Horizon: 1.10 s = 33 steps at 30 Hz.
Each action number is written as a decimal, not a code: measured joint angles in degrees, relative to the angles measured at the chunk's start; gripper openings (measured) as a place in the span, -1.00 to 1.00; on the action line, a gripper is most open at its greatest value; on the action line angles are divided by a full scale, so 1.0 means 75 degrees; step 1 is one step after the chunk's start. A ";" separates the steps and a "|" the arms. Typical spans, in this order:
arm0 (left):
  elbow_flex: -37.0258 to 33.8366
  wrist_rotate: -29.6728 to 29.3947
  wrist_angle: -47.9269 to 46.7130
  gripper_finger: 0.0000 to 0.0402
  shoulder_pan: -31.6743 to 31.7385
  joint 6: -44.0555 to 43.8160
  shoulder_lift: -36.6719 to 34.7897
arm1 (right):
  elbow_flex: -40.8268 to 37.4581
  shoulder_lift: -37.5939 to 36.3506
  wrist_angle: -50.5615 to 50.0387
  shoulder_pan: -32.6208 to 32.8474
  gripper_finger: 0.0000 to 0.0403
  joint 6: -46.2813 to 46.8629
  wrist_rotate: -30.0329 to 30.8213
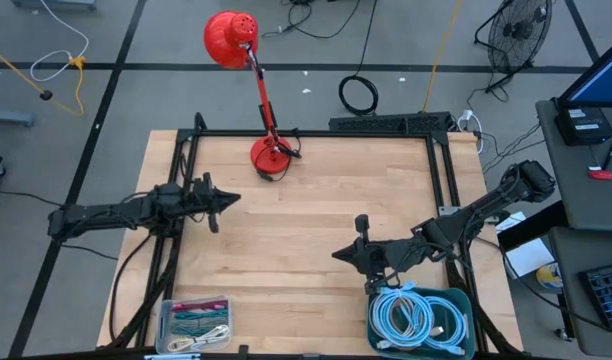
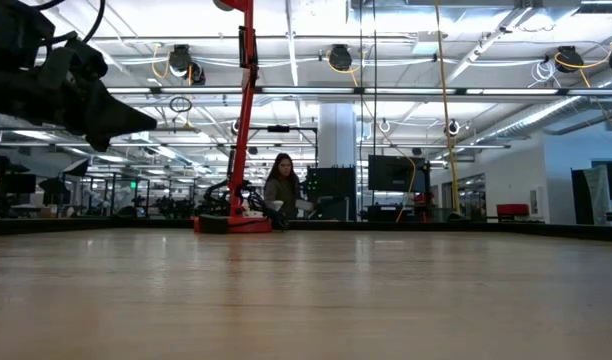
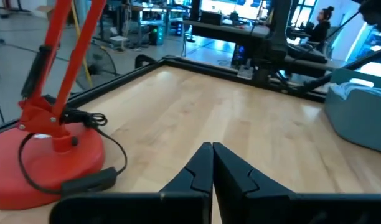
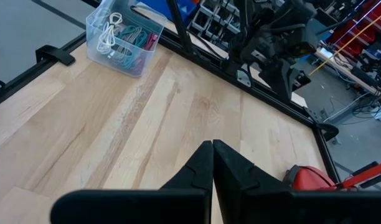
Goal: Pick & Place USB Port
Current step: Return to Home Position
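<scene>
The bench [image 1: 316,215] is pale planked wood inside a black frame [image 1: 316,133], standing on a grey floor [image 1: 136,100] with a fan [image 1: 516,30] off the back right corner; in the hall beyond, a person [image 2: 282,190] sits. A red lamp [image 1: 269,155] stands left of the middle of the back edge. My left gripper [image 1: 232,198] hangs near the left edge, fingers pressed together on nothing. My right gripper [image 1: 338,253] is the same, just beside the blue bin [image 1: 469,305] at the front right corner, where the blue cables [image 1: 411,315] lie coiled. The clear bin [image 1: 163,318] at the front left corner holds white and teal cables [image 1: 198,322].
</scene>
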 joint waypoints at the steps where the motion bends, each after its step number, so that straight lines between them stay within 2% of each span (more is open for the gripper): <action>1: 0.0002 0.0008 -0.0016 -0.95 -0.0004 -0.0038 -0.0003 | 0.0000 0.0000 -0.0032 0.0000 -1.00 0.0000 0.0000; 5: 0.0006 0.0023 -0.0043 -0.97 -0.0108 -0.0077 -0.0003 | 0.0000 0.0000 -0.0074 0.0000 -1.00 0.0008 0.0000; 10: 0.0003 -0.0506 0.0363 -0.96 -0.0276 0.0062 -0.0003 | 0.0000 0.0000 -0.0074 -0.0001 -1.00 0.0067 0.0000; 17: 0.0015 -0.0396 -0.0088 -0.89 -0.0361 0.0046 0.0012 | 0.0000 0.0000 -0.0079 0.0006 -1.00 0.0096 0.0000; 25: 0.0017 -0.0369 -0.0116 -0.99 -0.0332 -0.0097 0.0938 | 0.0000 0.0000 -0.0086 0.0006 -1.00 0.0097 0.0000; 33: 0.0003 -0.0775 -0.0010 -0.85 -0.0332 -0.0271 0.1489 | 0.0000 0.0000 -0.0082 0.0035 -1.00 0.0085 0.0000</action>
